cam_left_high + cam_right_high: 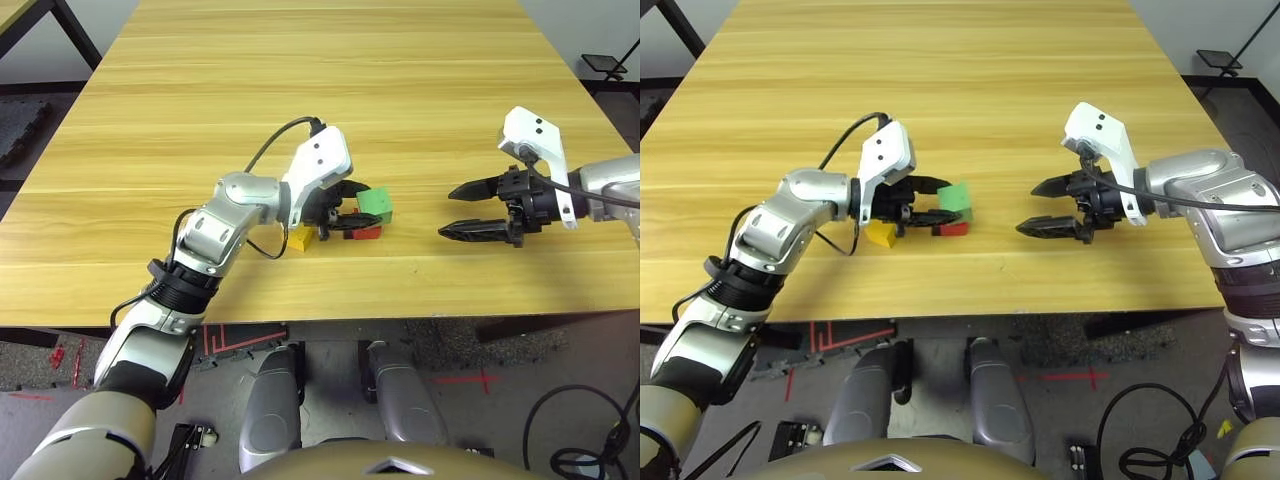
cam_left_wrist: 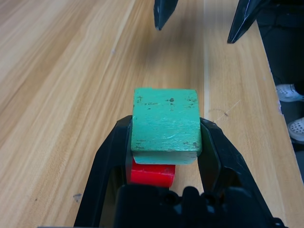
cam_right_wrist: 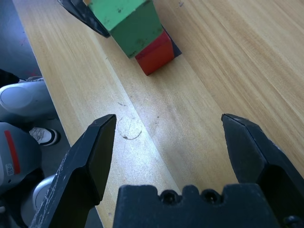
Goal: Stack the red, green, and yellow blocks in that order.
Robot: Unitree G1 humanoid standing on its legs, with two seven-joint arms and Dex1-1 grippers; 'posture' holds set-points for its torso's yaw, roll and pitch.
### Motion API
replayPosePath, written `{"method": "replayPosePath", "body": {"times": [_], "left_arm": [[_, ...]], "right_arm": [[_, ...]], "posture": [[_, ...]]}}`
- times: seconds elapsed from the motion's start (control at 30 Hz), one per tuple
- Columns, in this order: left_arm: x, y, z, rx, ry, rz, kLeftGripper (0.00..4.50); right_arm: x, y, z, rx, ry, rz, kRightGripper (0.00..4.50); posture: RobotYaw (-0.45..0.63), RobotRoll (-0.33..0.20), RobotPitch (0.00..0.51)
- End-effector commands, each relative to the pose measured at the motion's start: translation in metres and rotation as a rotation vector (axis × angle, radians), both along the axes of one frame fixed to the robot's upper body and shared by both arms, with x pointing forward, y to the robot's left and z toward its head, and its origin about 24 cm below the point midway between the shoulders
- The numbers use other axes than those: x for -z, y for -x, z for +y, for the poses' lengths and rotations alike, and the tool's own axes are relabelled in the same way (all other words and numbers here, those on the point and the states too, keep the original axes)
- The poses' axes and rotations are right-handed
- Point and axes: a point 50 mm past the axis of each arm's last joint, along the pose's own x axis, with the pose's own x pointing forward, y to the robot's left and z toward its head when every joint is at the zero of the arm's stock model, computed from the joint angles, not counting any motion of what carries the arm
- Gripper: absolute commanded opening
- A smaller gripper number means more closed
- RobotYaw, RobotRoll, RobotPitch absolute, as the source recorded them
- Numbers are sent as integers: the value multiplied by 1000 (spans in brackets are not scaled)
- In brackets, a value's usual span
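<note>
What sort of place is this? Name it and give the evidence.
Probably a robot lab or test room. A plain wooden table holds only practice blocks: a green block held just above a red block by the left gripper, and a yellow block. Red tape marks and cables cross the floor.

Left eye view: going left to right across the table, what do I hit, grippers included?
yellow block → left gripper, closed on the green block just above the red block → bare table → right gripper, open.
</note>
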Motion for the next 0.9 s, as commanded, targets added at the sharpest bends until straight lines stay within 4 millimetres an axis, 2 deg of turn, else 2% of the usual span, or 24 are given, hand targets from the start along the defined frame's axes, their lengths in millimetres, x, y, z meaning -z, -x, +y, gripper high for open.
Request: {"method": "replayPosePath", "body": {"times": [0.03,0.9], "left_arm": [[4,-1,-3,16,-13,-4,2039],[8,-7,0,9,-31,-23,2039]], "right_arm": [[-1,2,3,-17,-2,-9,4500],[-2,-2,6,-7,-20,-17,4500]], "posture": [[241,24,186],[239,14,177]]}}
